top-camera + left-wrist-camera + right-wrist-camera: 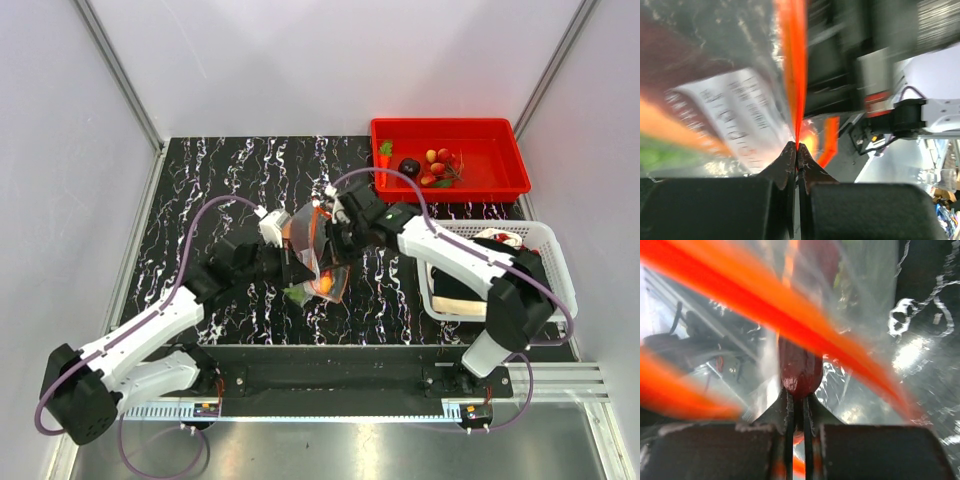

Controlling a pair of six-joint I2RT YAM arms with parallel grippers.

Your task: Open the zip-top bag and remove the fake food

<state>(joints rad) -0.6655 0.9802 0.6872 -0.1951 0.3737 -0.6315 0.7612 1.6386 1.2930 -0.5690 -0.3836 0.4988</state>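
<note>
The zip-top bag (312, 252) is held up over the middle of the table between both grippers. My left gripper (300, 265) is shut on its orange-red zip strip (796, 65); the tips (797, 146) pinch it, and the white label (735, 120) is to the left. My right gripper (337, 238) is shut at the bag's mouth (799, 390), with orange strip showing between its fingers. A dark red piece (799, 365) sits right at its tips. Orange fake food (325, 285) and a green bit (298, 295) hang in the bag's bottom.
A red tray (500, 188) at the back right holds a carrot (385, 155), a dark purple piece (409, 166) and small red tomatoes (438, 165). A white mesh basket (548, 238) with dark contents stands at the right, under my right arm.
</note>
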